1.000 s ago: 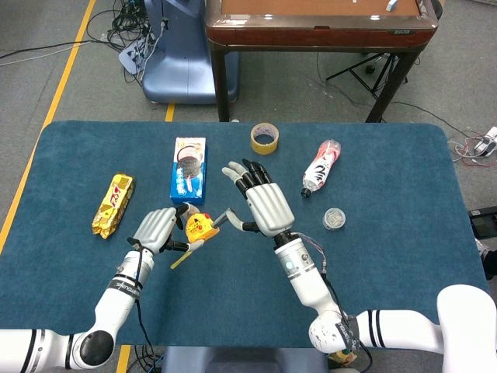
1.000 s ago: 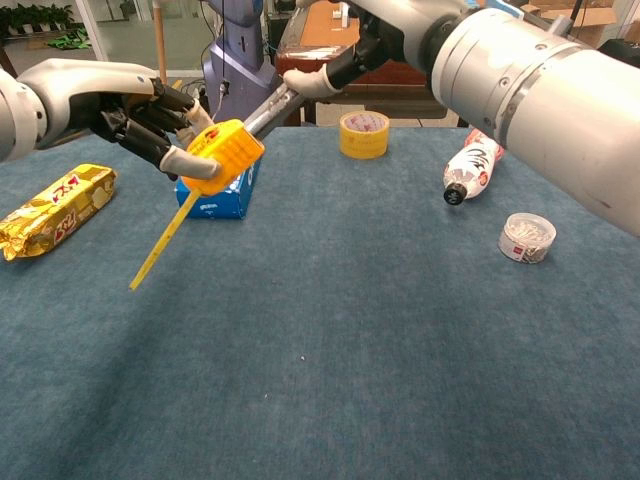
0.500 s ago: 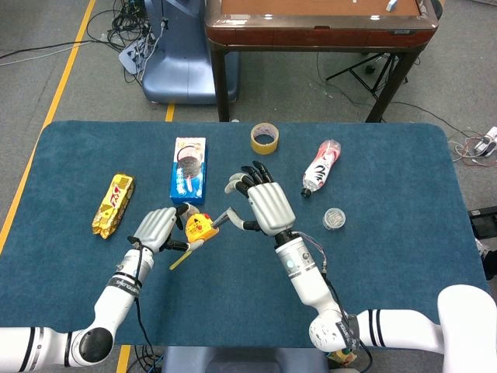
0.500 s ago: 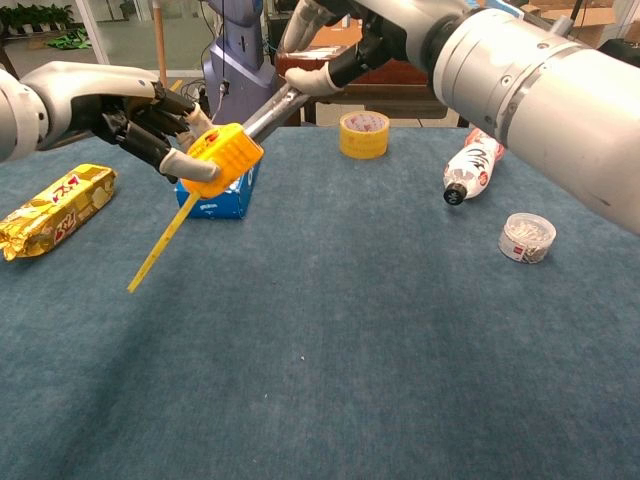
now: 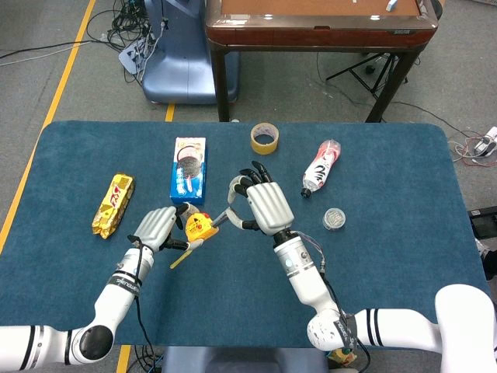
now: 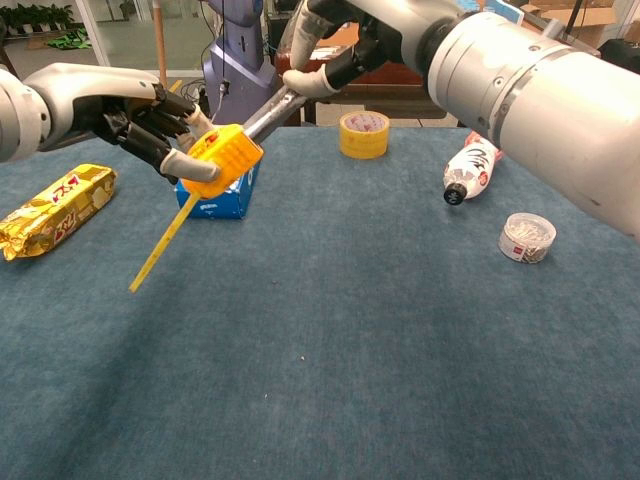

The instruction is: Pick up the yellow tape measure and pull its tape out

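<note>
My left hand (image 5: 155,228) (image 6: 150,125) grips the yellow tape measure (image 5: 200,227) (image 6: 225,158) above the blue tabletop, left of centre. A grey length of tape (image 5: 223,217) (image 6: 268,110) runs from the case up and to the right to my right hand (image 5: 260,203) (image 6: 320,40). That hand pinches the tape's end between thumb and a finger, with its other fingers curled in. A thin yellow strip (image 6: 160,245) hangs from the case, slanting down to the left.
A blue box (image 5: 189,169) lies just behind the tape measure and a gold snack pack (image 5: 113,204) to its left. A yellow tape roll (image 5: 265,138), a bottle on its side (image 5: 321,168) and a small round container (image 5: 335,218) sit to the right.
My right hand's fingers have curled in from a spread pose to pinch the tape. The left hand and the case have stayed almost still.
</note>
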You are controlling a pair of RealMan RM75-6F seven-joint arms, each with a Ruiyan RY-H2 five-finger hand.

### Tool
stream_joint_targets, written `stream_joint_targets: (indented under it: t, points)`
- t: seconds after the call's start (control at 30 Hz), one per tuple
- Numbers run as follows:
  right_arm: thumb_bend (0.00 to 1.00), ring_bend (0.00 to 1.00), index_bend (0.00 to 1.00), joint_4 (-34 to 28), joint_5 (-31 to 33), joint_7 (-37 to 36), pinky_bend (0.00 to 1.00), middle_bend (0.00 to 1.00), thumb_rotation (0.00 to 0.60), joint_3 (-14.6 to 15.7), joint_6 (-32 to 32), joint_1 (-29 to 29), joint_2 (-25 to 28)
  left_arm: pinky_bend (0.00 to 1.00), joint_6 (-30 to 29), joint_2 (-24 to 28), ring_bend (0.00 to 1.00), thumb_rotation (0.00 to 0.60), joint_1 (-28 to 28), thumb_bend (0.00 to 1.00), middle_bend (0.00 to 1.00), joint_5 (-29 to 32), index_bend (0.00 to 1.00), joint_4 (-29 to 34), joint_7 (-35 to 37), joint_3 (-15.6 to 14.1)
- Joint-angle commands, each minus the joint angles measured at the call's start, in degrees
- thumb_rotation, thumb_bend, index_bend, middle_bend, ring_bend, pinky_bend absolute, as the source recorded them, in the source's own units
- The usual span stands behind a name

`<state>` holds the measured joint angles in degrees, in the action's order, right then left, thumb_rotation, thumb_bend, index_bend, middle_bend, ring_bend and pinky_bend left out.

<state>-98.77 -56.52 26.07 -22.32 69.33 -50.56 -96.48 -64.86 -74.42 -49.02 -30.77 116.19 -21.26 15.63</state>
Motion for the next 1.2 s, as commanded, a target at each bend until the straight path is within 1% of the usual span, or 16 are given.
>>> stream_joint_targets:
  t: [0.03, 0.17, 0.27, 0.37, 0.6, 0.77, 0.9, 1.2]
  points:
    - [0.42, 0.21, 0.56, -0.13, 0.22, 0.15, 0.00, 0.39, 0.600, -0.01, -0.04, -0.06, 0.04, 0.27, 0.23, 0.18, 0.44, 0.600, -0.01, 0.20, 0.58, 0.07, 0.53, -0.01, 0.19, -0.02]
    - [0.45, 0.24, 0.57, -0.22, 0.37, -0.03, 0.00, 0.44, 0.600, -0.15, 0.08, -0.10, -0.04, 0.27, 0.45, 0.34, 0.44, 0.600, -0.06, 0.20, 0.58, 0.09, 0.53, -0.06, 0.30, -0.14]
    - [0.49, 0.30, 0.57, -0.26, 0.44, -0.38, 0.00, 0.47, 0.600, -0.26, 0.08, -0.10, -0.10, 0.27, 0.49, 0.33, 0.44, 0.600, -0.10, 0.20, 0.58, 0.09, 0.53, -0.14, 0.45, -0.14]
    - [0.52, 0.33, 0.57, -0.01, 0.37, -0.39, 0.00, 0.49, 0.600, -0.18, 0.20, -0.12, -0.22, 0.27, 0.57, 0.30, 0.44, 0.600, -0.16, 0.20, 0.58, 0.07, 0.53, -0.23, 0.55, -0.20]
    - [0.61, 0.36, 0.57, 0.62, 0.18, -1.14, 0.00, 0.54, 0.600, -0.17, 0.43, -0.05, -0.70, 0.27, 0.86, 0.15, 0.44, 0.600, -0.25, 0.20, 0.58, 0.17, 0.53, -0.60, 0.80, -0.41]
    - [0.73, 0.37, 0.58, 1.24, -0.25, -2.04, 0.00, 0.57, 0.600, -0.23, 0.48, 0.05, -0.96, 0.27, 1.39, 0.26, 0.44, 0.600, -0.34, 0.20, 0.58, 0.24, 0.53, -0.93, 0.92, -0.62]
    - [0.76, 0.38, 0.59, 1.07, -0.53, -3.07, 0.00, 0.58, 0.600, -0.27, 0.15, 0.32, -0.58, 0.27, 2.52, 0.87, 0.44, 0.600, -0.45, 0.20, 0.58, 0.31, 0.53, -1.39, 0.90, -1.01]
    - [0.77, 0.40, 0.62, -0.01, -3.37, -6.12, 0.00, 0.60, 0.600, 0.70, -0.83, 1.72, 2.27, 0.27, 9.63, 4.51, 0.44, 0.600, -1.19, 0.20, 0.58, 1.69, 0.53, -2.65, 2.17, -2.16]
